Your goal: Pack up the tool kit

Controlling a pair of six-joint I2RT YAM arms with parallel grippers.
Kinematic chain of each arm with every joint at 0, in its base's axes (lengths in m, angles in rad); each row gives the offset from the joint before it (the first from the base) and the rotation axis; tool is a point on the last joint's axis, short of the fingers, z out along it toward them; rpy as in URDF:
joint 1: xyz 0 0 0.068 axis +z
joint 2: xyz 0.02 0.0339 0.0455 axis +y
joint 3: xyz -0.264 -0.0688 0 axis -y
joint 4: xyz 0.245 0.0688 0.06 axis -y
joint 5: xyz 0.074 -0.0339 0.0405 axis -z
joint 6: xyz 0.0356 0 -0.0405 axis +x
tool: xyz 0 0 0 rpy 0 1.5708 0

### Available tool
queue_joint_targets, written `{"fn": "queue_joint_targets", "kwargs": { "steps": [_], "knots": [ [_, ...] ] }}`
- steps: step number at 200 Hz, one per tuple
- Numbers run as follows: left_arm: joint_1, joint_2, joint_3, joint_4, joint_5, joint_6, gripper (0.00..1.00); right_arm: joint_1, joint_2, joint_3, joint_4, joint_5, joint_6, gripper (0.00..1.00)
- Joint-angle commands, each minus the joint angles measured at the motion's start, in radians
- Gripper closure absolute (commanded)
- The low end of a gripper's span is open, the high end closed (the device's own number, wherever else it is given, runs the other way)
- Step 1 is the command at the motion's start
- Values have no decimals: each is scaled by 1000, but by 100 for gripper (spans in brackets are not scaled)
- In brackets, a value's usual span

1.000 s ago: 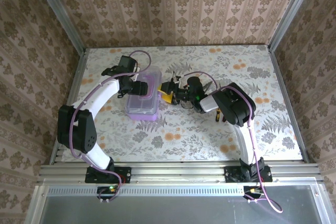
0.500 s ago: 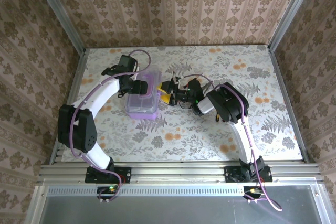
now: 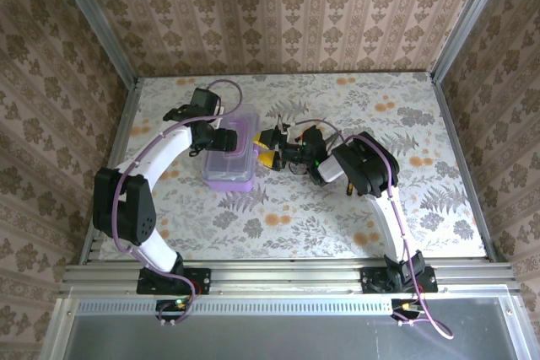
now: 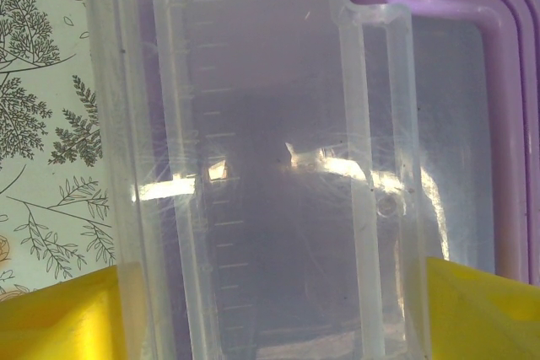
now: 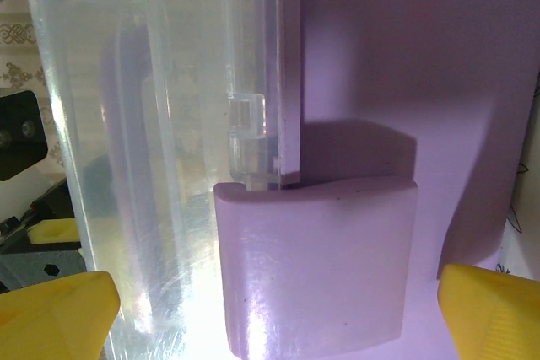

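The tool kit's lilac-purple case (image 3: 229,173) with its clear lid lies left of the table's middle. My left gripper (image 3: 221,141) reaches over it from the left. In the left wrist view its yellow fingertips (image 4: 59,322) press on both sides of the raised clear lid (image 4: 270,124), so the left gripper (image 4: 270,318) is shut on it. From the right, my right gripper (image 3: 267,156) meets the case's side. In the right wrist view the purple latch (image 5: 316,263) sits between the wide-apart yellow fingertips (image 5: 51,314) of the open right gripper (image 5: 278,309), with a gap on each side.
The floral tabletop (image 3: 405,124) stretches to the right and toward the front of the case. Wallpapered walls with metal corner posts (image 3: 460,23) close the table in. A purple cable (image 3: 219,86) loops above the left wrist.
The right arm has shifted a little left toward the case and its jaws have spread wider. The left arm and the case have stayed put.
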Motion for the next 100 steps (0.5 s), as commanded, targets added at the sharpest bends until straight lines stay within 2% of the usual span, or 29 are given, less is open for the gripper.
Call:
{"fn": "queue_joint_targets", "kwargs": {
  "steps": [1, 69, 100],
  "knots": [
    [-33, 54, -21, -61, 99, 46, 20, 8, -57, 18, 49, -13, 20, 0],
    [-33, 56, -21, -61, 97, 46, 21, -8, -105, 13, 49, 4, 52, 0],
    [-34, 56, -21, -60, 98, 45, 21, -25, -70, 28, 51, -1, 82, 0]
  ]
}}
